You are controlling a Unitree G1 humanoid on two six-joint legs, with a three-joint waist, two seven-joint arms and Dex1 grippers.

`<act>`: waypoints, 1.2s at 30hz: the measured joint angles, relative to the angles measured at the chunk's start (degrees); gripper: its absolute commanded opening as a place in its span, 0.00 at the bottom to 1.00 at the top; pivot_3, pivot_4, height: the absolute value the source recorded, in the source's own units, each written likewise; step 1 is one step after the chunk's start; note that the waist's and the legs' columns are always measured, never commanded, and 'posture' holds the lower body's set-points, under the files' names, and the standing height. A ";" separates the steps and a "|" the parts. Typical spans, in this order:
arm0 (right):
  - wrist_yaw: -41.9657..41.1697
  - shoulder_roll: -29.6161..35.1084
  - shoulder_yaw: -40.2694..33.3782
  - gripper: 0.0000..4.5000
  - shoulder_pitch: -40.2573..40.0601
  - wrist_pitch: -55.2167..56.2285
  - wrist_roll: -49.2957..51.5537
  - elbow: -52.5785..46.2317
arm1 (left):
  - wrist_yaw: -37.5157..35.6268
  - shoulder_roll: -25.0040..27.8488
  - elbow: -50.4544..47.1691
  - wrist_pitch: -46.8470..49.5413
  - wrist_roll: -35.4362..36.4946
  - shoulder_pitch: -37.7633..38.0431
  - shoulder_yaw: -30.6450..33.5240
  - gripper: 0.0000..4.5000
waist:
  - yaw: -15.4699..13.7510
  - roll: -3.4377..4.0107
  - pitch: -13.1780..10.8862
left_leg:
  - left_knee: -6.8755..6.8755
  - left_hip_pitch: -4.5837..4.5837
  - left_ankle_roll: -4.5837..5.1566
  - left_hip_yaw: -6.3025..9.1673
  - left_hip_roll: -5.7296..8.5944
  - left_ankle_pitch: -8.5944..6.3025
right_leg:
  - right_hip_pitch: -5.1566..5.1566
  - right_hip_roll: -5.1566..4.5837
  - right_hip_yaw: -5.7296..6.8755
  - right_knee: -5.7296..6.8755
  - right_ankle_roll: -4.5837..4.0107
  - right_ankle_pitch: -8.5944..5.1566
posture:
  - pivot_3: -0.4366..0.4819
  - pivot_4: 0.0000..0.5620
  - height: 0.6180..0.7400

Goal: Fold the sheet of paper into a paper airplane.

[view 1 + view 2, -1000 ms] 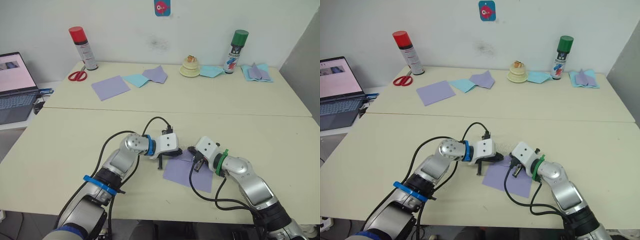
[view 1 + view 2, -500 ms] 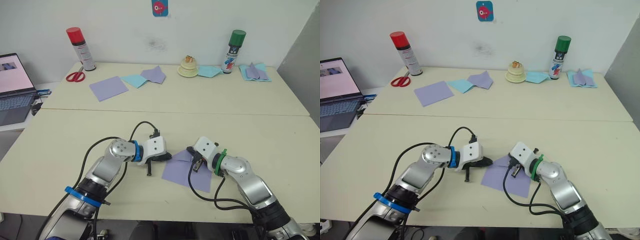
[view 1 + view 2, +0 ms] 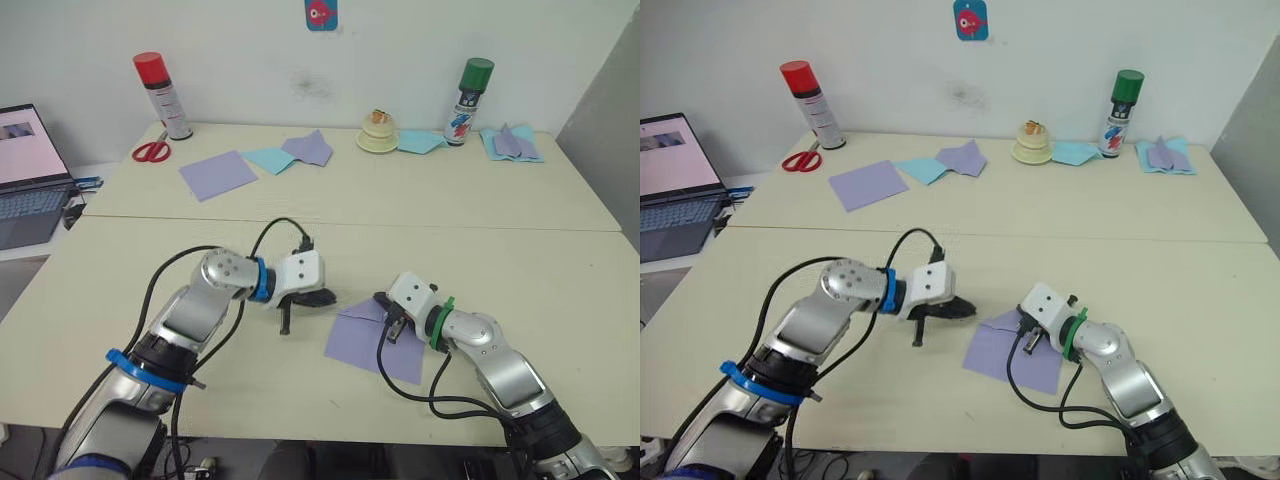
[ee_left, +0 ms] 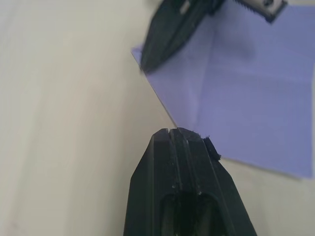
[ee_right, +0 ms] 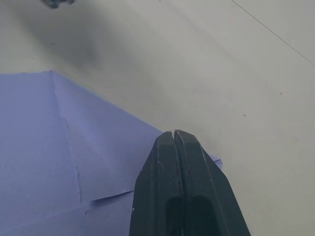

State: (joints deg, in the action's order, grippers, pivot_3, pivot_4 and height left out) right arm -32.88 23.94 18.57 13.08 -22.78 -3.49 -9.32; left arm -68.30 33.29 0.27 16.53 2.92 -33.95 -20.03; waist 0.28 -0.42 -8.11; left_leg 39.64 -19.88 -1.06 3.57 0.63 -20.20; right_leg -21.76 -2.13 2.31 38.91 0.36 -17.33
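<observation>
The sheet (image 3: 375, 342) lies flat on the near table (image 3: 130, 300), a little right of the middle, close to the front edge. It is lavender, with a crease running across it, and one corner near the far edge looks folded over or lifted.

The right gripper (image 3: 384, 303) sits at the sheet's far edge, its two black fingers pressed tight together with no gap between them. From the right wrist view the fingertips (image 5: 174, 140) are down over the paper's edge, right where a corner pokes out past them onto the bare table. Whether they pinch the paper or only press on it I cannot tell.

The left gripper (image 3: 322, 298) is off the sheet, just beside its left corner and over bare tabletop. Its fingers are also closed flat against each other, holding nothing. In the left wrist view they point toward the sheet's near corner, with the right gripper's dark tips (image 4: 170, 34) at the paper's far side.

On the far table there is a flat lavender sheet (image 3: 219, 174), a light-blue piece with a folded lavender one (image 3: 293, 155), scissors (image 3: 152, 151), a red-capped can (image 3: 159, 96), a green-capped can (image 3: 470, 90), and more folded paper (image 3: 513, 145) at the right end. A laptop (image 3: 30, 175) stands at the left.
</observation>
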 measured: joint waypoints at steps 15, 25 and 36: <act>0.34 0.53 -0.44 0.00 -0.38 1.17 -0.02 -0.34 | 2.58 -9.21 14.11 -9.32 -4.47 -0.43 -6.12 0.00 | -0.09 -0.01 -0.01 | 0.05 -0.01 -0.01 0.00 0.01 0.01 | -0.01 -0.01 0.00 0.01 0.00 0.00 | 0.48 0.27 0.81; -5.74 9.47 -12.43 0.00 -5.79 -0.65 7.58 -11.46 | 2.67 -9.76 15.89 -12.17 -4.43 -0.31 -5.85 0.00 | -0.27 0.13 -0.20 | 0.08 -0.06 -0.01 0.01 0.03 0.01 | 0.00 -0.03 0.01 -0.02 0.01 0.00 | 0.48 0.27 0.81; -18.82 23.13 -16.52 0.00 -17.03 2.57 11.48 -13.27 | 2.74 -10.20 16.00 -11.92 -4.42 -0.05 -5.48 0.00 | -0.24 0.06 -0.30 | 0.08 -0.02 0.02 -0.01 0.03 -0.01 | 0.07 -0.02 0.02 -0.01 0.01 0.00 | 0.48 0.27 0.81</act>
State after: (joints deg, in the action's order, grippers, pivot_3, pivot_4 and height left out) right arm -51.70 47.06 2.05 -3.95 -20.21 8.00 -22.59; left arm -65.56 23.08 16.27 4.61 -1.49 -34.00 -25.51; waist 0.04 -0.37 -8.41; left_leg 39.73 -19.90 -1.04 3.56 0.65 -20.21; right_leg -21.68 -2.15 2.33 38.90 0.38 -17.33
